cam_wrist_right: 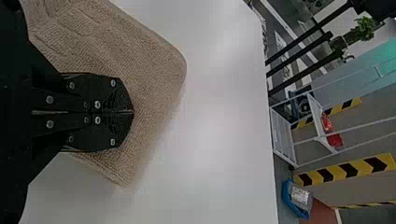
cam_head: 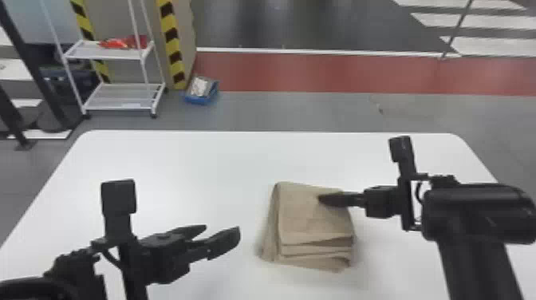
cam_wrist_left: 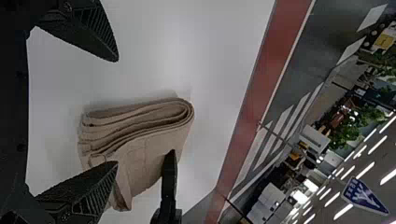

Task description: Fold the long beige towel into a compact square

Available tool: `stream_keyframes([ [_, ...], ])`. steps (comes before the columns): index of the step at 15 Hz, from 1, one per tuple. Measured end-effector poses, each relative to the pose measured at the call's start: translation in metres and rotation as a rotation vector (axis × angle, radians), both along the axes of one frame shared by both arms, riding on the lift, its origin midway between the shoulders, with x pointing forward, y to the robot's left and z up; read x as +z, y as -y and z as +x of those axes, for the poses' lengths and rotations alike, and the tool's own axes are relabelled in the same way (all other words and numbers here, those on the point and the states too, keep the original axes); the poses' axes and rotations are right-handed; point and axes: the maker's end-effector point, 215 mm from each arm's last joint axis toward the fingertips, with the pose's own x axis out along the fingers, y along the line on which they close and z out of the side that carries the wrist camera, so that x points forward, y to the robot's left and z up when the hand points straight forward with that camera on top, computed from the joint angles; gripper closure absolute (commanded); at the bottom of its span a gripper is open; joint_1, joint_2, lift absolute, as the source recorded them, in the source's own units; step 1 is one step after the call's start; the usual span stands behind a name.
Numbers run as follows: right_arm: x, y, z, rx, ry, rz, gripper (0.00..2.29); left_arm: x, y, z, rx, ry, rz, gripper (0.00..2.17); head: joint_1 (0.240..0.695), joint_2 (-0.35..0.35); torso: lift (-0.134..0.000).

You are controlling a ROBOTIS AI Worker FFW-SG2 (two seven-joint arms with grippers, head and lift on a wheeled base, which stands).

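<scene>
"What is the right claw [cam_head: 324, 198] doing?"
"It is pointing over the towel's [cam_head: 309, 223] right side, fingers pressed together; the left claw [cam_head: 222, 228] is hovering left of the towel, fingers spread."
"And the towel?"
"It is lying folded; the worktop [cam_head: 179, 159] is stretching beneath it."

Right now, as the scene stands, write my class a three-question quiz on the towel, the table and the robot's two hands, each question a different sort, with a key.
1. True or false: the left hand has its fingers apart.
2. Which hand is at the folded towel?
A) The left hand
B) The right hand
C) Both hands
3. Fill in the blank: the towel lies on a table whose top is ____ in colour.

Key: 1 true; 2 B; 3 white
</scene>
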Motion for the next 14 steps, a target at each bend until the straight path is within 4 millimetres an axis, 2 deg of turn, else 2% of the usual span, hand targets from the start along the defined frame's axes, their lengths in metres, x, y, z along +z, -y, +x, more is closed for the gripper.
stream_keyframes([
  [2, 0.004, 0.002, 0.005, -0.007, 0.010, 0.020, 2.05, 0.008, 0.022, 0.006, -0.024, 0.054, -0.012, 0.10, 0.695, -0.101, -0.124],
  [4, 0.008, 0.000, 0.015, 0.005, 0.037, 0.028, 2.05, 0.006, 0.038, 0.007, -0.048, 0.068, -0.006, 0.10, 0.695, -0.125, -0.124],
  [7, 0.013, -0.013, 0.020, 0.045, 0.079, 0.073, 2.05, 0.002, 0.041, 0.006, -0.054, 0.064, 0.003, 0.10, 0.695, -0.116, -0.124],
  [9, 0.022, -0.021, 0.003, 0.068, 0.066, 0.175, 2.05, 0.001, 0.034, 0.007, -0.040, 0.063, 0.009, 0.10, 0.695, -0.102, -0.124],
  [10, 0.028, -0.018, -0.009, 0.068, 0.046, 0.224, 2.05, 0.000, 0.028, 0.008, -0.030, 0.061, 0.012, 0.10, 0.695, -0.099, -0.124],
  [11, 0.031, -0.010, -0.020, 0.057, 0.031, 0.244, 1.92, -0.001, 0.024, 0.009, -0.022, 0.060, 0.012, 0.10, 0.695, -0.099, -0.124],
  [12, 0.033, 0.003, -0.031, 0.033, 0.029, 0.246, 1.44, -0.001, 0.019, 0.010, -0.015, 0.060, 0.011, 0.10, 0.695, -0.105, -0.124],
  [13, 0.037, 0.020, -0.041, -0.004, 0.051, 0.236, 0.60, 0.000, 0.015, 0.011, -0.009, 0.061, 0.010, 0.10, 0.695, -0.116, -0.124],
  [14, 0.040, 0.035, -0.048, -0.045, 0.085, 0.218, 0.02, 0.001, 0.011, 0.014, -0.002, 0.065, 0.011, 0.10, 0.695, -0.130, -0.124],
])
